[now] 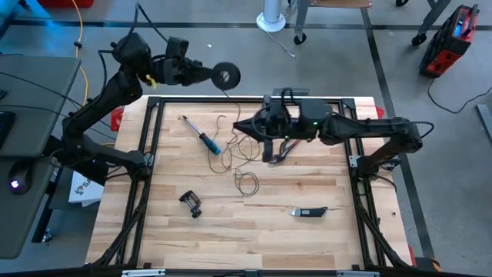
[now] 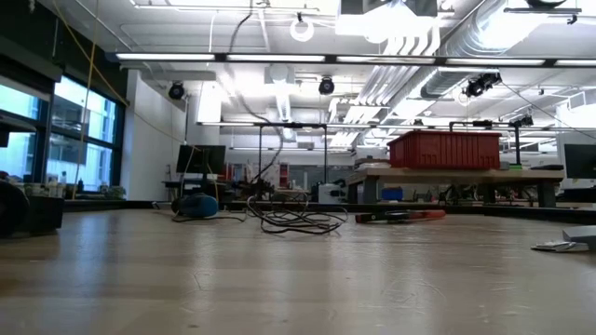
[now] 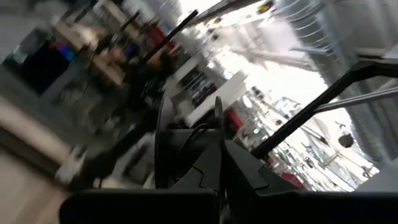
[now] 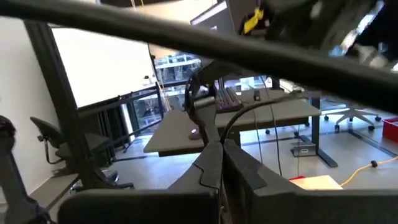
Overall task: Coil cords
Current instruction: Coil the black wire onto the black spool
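The reel (image 1: 226, 75) sits between the left gripper's (image 1: 211, 74) closed jaws, beyond the table's (image 1: 323, 231) far edge. The cord (image 1: 244, 151) lies on the table just left of the right gripper's (image 1: 244, 128) closed jaws, the screwdriver (image 1: 201, 135) farther left.

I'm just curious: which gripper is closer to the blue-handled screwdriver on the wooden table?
Right. The right gripper is beside the blue-handled screwdriver; the left gripper, holding the small round black reel, is beyond the table's far edge.
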